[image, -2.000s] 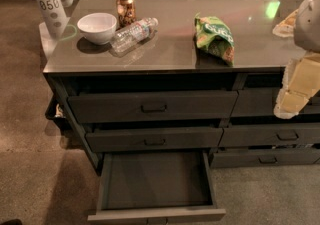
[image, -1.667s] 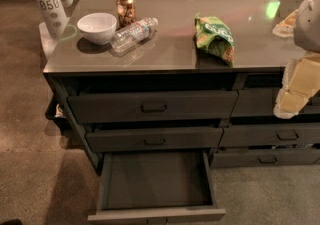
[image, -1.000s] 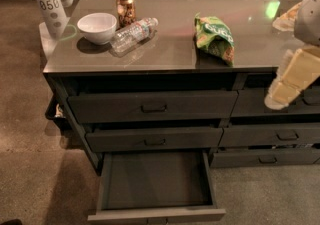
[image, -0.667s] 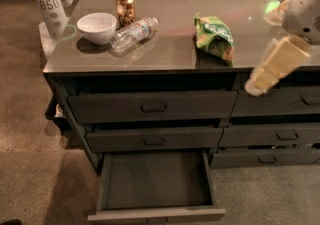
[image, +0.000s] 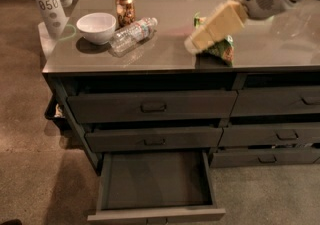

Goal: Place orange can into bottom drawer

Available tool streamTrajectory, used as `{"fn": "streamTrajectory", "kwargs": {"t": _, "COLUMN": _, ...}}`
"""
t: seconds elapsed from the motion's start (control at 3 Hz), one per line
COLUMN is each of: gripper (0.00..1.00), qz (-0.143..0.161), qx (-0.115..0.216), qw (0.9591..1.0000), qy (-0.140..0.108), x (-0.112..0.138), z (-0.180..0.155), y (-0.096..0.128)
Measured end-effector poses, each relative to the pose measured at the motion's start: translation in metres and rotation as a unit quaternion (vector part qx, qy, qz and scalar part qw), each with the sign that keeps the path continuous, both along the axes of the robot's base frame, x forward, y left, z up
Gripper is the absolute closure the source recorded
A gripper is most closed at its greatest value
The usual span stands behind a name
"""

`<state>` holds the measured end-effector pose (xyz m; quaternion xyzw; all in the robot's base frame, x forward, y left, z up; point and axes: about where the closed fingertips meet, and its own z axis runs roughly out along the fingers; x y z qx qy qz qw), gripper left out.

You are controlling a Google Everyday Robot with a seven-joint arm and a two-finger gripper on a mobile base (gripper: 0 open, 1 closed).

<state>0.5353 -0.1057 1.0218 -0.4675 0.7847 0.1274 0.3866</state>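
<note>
The orange can [image: 124,9] stands upright at the back left of the grey countertop, behind a clear plastic bottle [image: 132,33] that lies on its side. The bottom drawer [image: 156,184] of the left column is pulled out and empty. My gripper [image: 191,45] reaches in from the upper right, above the countertop and over a green chip bag [image: 222,49]. It is well to the right of the can and holds nothing that I can see.
A white bowl [image: 96,27] sits left of the bottle. The two drawers above the open one [image: 152,106] are pushed in. A white robot part marked 050 [image: 46,0] stands at the cabinet's left. Concrete floor lies in front.
My arm has swung up and leftward from beside the cabinet's right front to above the countertop, now over the chip bag. The can, bottle, bowl and drawer have not moved.
</note>
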Motion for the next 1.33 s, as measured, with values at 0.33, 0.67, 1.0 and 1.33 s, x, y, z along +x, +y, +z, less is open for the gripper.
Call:
{"fn": "streamTrajectory", "kwargs": {"t": 0.33, "gripper": 0.00, "qz": -0.032, "qx": 0.065, "qw": 0.9974, "qy": -0.002, "x": 0.032, "z": 0.020, "y": 0.043}}
{"fn": "streamTrajectory", "kwargs": {"t": 0.67, "gripper": 0.00, "qz": -0.031, "qx": 0.063, "qw": 0.9975, "qy": -0.003, "x": 0.032, "z": 0.020, "y": 0.043}}
{"fn": "streamTrajectory", "kwargs": {"t": 1.0, "gripper": 0.00, "qz": -0.053, "qx": 0.077, "qw": 0.9955, "qy": -0.013, "x": 0.041, "z": 0.019, "y": 0.043}}
{"fn": "streamTrajectory", "kwargs": {"t": 1.33, "gripper": 0.00, "qz": -0.078, "qx": 0.099, "qw": 0.9916, "qy": -0.031, "x": 0.077, "z": 0.013, "y": 0.060}}
